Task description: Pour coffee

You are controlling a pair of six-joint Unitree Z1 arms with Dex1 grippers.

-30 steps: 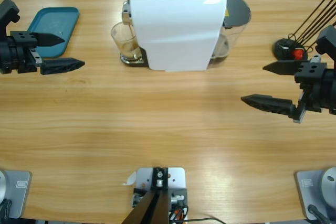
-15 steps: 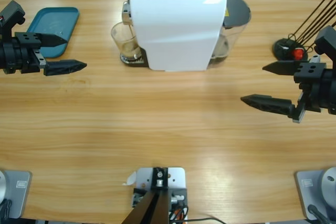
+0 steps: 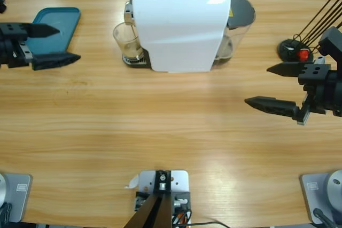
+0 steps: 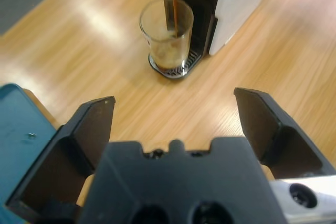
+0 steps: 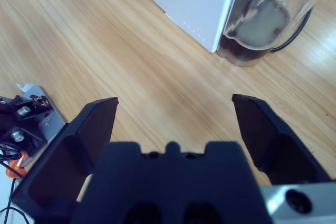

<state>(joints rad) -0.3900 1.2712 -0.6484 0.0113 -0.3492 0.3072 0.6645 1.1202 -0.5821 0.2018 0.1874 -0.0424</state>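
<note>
Lab: rig-mounted wooden table (image 3: pixel 171 126)

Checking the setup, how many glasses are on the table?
1: the glass stands on the coffee machine's drip tray, under the spout, coffee in it. Others may hide behind the machine.

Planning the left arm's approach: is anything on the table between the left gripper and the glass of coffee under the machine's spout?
Nothing visible: only bare table lies between the open left gripper and the glass of coffee. The teal tray sits beside that line.
</note>
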